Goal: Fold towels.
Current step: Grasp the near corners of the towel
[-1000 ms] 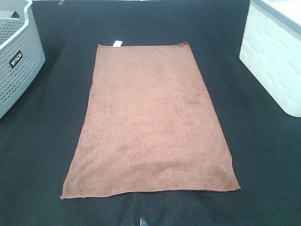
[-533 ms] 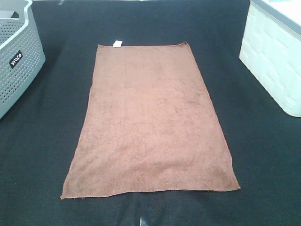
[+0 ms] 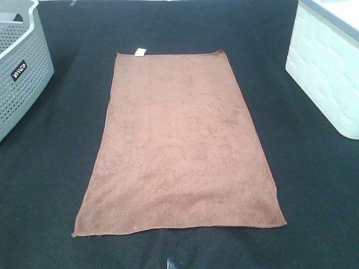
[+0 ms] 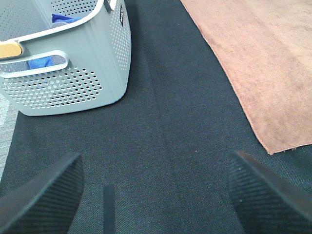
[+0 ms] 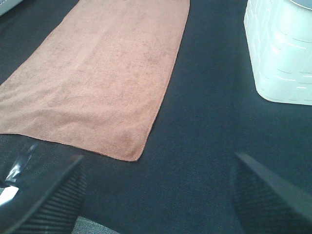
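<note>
Towel (image 3: 179,145) flat, fully spread mid-bench (image 3: 56,168), tag (image 3: 140,52) on far short edge. Your left claw (image 4: 156,192) gaping, empty — poised over bare bench between basket (image 4: 73,73) and towel's near corner. Your right claw (image 5: 158,192) likewise gaping, empty — over bench off other near corner, bin (image 5: 282,53) beyond.

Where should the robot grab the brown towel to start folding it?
Probably by its two near corners: the left gripper on the left corner, the right gripper on the right corner, each coming down from above. The towel lies flat, its length running away from the robot, so those corners sit closest, with nothing on them.
</note>
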Action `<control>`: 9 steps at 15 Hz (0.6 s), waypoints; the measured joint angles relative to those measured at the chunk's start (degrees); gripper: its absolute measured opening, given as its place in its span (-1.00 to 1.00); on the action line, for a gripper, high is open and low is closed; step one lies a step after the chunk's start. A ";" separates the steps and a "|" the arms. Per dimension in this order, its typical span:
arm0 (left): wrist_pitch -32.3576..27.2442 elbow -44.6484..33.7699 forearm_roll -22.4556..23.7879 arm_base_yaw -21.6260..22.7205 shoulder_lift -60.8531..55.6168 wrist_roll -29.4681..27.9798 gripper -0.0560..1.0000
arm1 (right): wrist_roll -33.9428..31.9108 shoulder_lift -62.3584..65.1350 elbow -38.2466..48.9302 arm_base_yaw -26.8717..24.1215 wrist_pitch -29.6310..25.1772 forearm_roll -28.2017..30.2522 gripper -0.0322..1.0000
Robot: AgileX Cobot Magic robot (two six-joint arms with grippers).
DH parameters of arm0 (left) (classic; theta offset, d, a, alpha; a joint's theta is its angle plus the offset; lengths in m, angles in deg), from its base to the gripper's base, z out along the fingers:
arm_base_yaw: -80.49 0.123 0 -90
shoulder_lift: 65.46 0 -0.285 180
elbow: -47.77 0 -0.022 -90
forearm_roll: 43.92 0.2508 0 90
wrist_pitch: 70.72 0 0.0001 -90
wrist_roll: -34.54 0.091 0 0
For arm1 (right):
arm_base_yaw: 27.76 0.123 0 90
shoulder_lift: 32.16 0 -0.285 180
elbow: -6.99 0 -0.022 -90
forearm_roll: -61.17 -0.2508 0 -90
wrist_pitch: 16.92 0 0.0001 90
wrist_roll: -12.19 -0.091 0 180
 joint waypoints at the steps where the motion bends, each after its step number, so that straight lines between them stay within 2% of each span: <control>1: 0.34 0.17 0.00 0.00 0.00 0.00 0.57 | -0.40 0.00 0.00 0.00 0.00 0.06 0.53; 2: 2.01 0.74 -0.29 0.00 0.00 -0.06 0.57 | -2.58 -0.11 0.00 0.00 0.17 0.80 0.53; 4: 9.74 0.74 -2.01 0.00 1.43 -0.69 0.56 | -7.51 -2.75 0.00 0.00 0.80 3.15 0.53; 5: 14.09 0.29 -4.30 0.00 2.92 -1.60 0.55 | -8.31 -5.10 0.00 0.00 0.97 3.50 0.53; 6: 17.48 -0.57 -6.76 0.00 4.76 -3.04 0.55 | -8.88 -8.14 0.00 0.00 1.03 3.50 0.53; 7: 21.49 -2.18 -12.09 0.00 8.77 -5.21 0.54 | -8.94 -13.75 -0.23 0.00 1.60 3.50 0.53; 9: 24.75 -3.32 -19.42 0.00 16.16 -5.79 0.54 | -9.00 -22.69 -1.83 0.00 4.13 3.50 0.53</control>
